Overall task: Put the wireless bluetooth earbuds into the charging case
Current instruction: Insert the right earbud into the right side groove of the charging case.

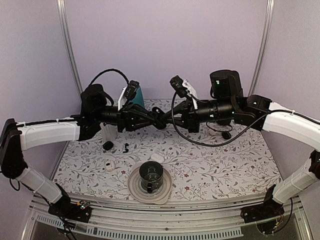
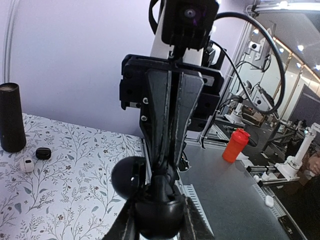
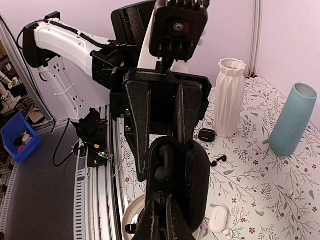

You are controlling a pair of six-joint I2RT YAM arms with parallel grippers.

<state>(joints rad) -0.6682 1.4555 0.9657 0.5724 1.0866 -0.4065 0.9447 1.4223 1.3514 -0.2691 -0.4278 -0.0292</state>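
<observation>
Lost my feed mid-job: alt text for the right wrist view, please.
The left tool faces the camera and grips a black case, with the tip of the shut right tool against it. Behind, on the floral table, stand a white vase and a teal vase, with a black pod and an earbud near the white one.

Smooth black plastic charging case (image 3: 197,175), matt ribbed white vase (image 3: 229,97), matt teal vase (image 3: 292,120), matt floral-print table cover (image 3: 260,185)
</observation>
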